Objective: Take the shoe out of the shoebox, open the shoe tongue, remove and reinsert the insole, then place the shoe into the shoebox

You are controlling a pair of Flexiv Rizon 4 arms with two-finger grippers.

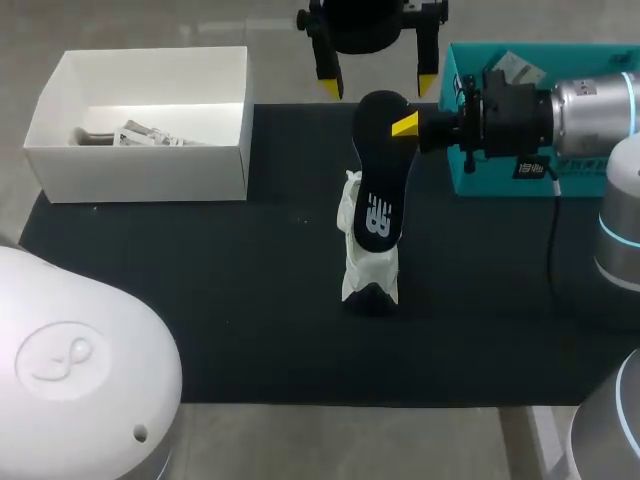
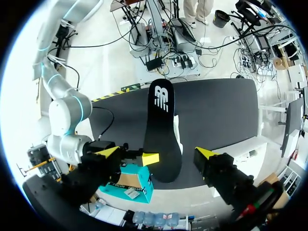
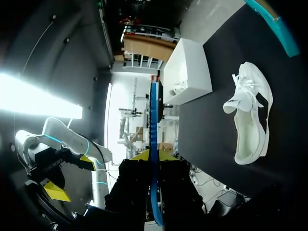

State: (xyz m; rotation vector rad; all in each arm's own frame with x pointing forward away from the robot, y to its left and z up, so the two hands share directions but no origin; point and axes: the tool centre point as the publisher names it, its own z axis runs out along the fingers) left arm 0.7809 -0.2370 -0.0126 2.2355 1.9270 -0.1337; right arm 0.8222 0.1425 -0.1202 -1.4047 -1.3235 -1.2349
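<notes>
Mid-table: white sneaker (image 1: 368,265) sits out of its box on the black mat (image 1: 200,300), w/ nothing holding it. Just above, the black insole (image 1: 380,175) hangs clear of the sneaker, its far end pinched btwn the right gripper (image 1: 402,125) fingers. Beyond, the left gripper (image 1: 378,88) hovers empty, jaws spread. The white shoebox (image 1: 140,160) stands far left, well apart. Risk: clamped at one end only, the insole could swivel or slip. On reinsertion its free end may snag at the sneaker's opening and buckle, or shove the unbraced sneaker.
</notes>
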